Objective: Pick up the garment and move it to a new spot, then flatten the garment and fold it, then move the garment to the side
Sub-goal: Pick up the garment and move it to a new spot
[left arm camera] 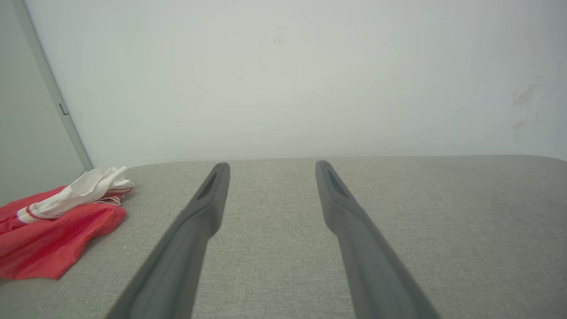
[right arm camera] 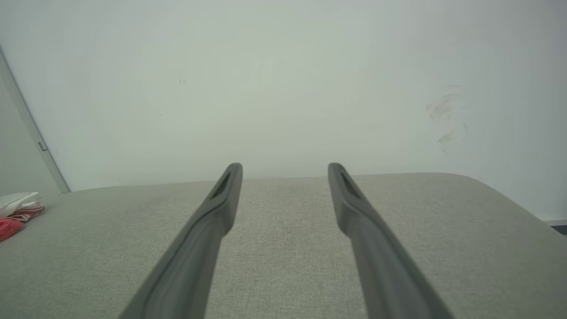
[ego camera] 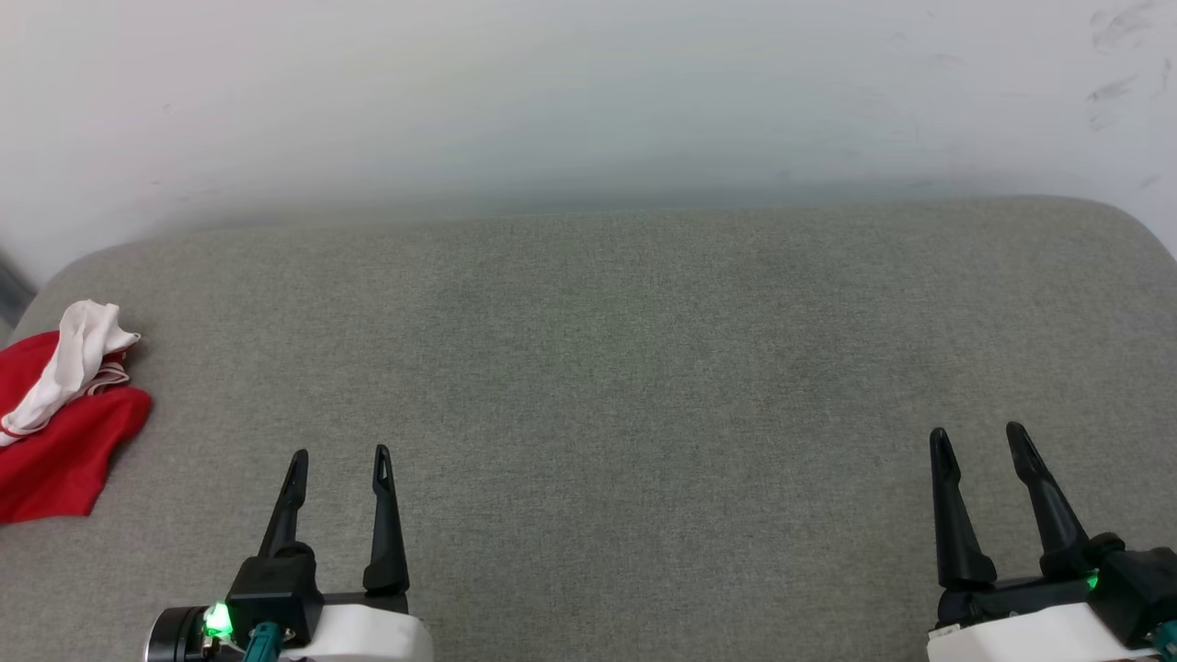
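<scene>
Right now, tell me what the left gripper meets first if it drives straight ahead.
The left gripper points across the grey cushion; its path looks free up to the white wall, probably. The shirt lies off to its left.

The garment (ego camera: 64, 432) lies bunched on the cushion (ego camera: 644, 368) at its far left edge, and part of it runs out of the head view on the left. A sleeve (ego camera: 78, 359) lies on top of the garment's body, toward the back. The wall (ego camera: 588, 92) stands behind the cushion along its whole rear edge. In the left wrist view an upright strip (left arm camera: 53, 97) stands at the wall's left end, behind the garment. The left gripper (ego camera: 340, 453) is over the near left part of the cushion, to the right of the garment and apart from it. The right gripper (ego camera: 977, 429) is over the near right part, well apart from the garment. Both point toward the wall.
</scene>
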Controlling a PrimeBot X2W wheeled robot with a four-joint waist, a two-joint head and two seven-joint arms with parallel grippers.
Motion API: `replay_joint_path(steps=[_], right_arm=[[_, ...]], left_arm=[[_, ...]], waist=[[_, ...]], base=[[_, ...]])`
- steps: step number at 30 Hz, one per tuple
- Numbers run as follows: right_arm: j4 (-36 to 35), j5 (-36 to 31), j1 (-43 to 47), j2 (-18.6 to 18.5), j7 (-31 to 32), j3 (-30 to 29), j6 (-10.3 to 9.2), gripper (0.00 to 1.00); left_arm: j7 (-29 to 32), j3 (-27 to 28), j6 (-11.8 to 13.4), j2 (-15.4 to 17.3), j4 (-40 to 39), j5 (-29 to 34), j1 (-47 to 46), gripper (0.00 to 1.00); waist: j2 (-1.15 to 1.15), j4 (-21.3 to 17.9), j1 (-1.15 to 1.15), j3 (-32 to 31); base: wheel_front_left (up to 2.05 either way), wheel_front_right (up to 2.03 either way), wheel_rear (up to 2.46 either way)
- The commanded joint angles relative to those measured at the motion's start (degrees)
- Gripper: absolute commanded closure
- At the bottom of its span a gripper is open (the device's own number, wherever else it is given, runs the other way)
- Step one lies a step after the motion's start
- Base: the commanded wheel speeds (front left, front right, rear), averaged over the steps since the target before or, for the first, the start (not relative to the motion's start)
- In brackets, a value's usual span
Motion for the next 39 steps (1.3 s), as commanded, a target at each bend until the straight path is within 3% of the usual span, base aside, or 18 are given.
replay_joint_path(steps=[1,10,17,39], right_arm=[[0.31,0.65,0.49,-0.05,-0.12,0.01,-0.02,0.0],[0.04,0.4,0.53,-0.05,-0.12,0.24,-0.02,0.0],[-0.55,-0.87,1.12,-0.04,-0.12,0.55,-0.02,0.0],[-1.6,-2.72,3.26,-0.04,-0.12,2.15,-0.02,0.0]], left_arm=[[-0.44,0.22,-0.3,-0.11,0.19,0.03,0.22,0.0],[-0.44,0.39,-0.22,-0.13,0.28,-0.54,-0.01,0.0],[-0.33,0.64,0.28,-0.13,0.93,-1.08,-0.28,0.0],[-0.32,2.57,0.86,-0.13,0.92,-2.91,1.99,0.0]], waist=[[0.0,0.02,0.0,-0.02],[0.0,0.72,0.0,-0.04],[0.0,3.58,0.0,-0.3],[0.0,19.86,0.0,-1.52]], base=[[0.0,0.0,0.0],[0.0,0.0,0.0],[0.0,0.0,0.0],[0.0,0.0,0.0]])
